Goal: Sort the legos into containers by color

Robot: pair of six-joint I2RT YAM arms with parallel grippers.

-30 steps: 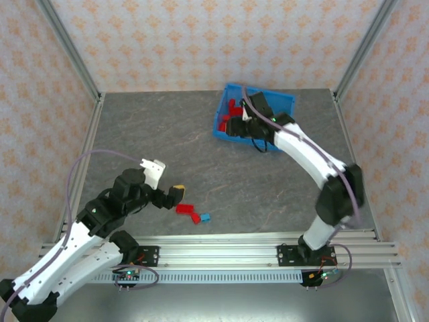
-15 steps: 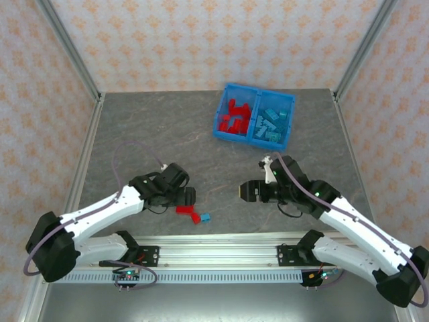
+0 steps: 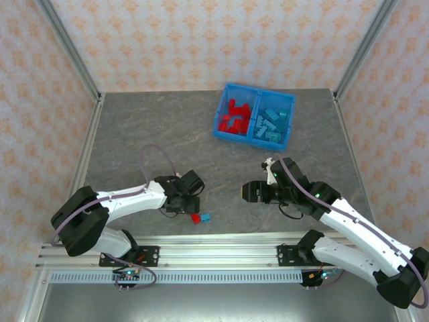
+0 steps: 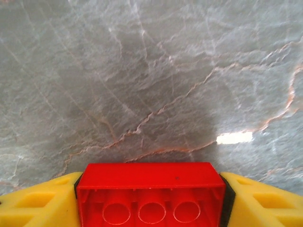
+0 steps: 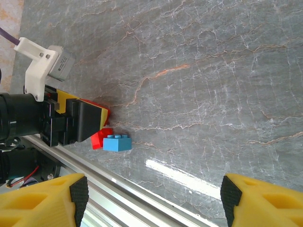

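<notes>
My left gripper (image 3: 187, 202) is low on the table near the front edge, shut on a red lego (image 4: 150, 191) that sits underside-up between its yellow fingers (image 4: 35, 201). Just right of it lie a smaller red lego (image 3: 195, 218) and a light blue lego (image 3: 206, 217), touching each other; the right wrist view shows the blue one (image 5: 117, 142) beside the red one (image 5: 98, 138). My right gripper (image 3: 248, 191) hovers open and empty at mid-table, facing left. The blue bin (image 3: 253, 138) at the back holds red legos (image 3: 233, 117) on the left and teal legos (image 3: 271, 122) on the right.
The aluminium rail (image 3: 221, 248) runs along the table's front edge, close in front of the two loose legos. Frame posts stand at the back corners. The grey marble tabletop (image 3: 147, 134) lies open between the arms and the bin.
My left gripper slid right and down over the larger red lego and shut on it. My right arm came back from the bin over the last second.
</notes>
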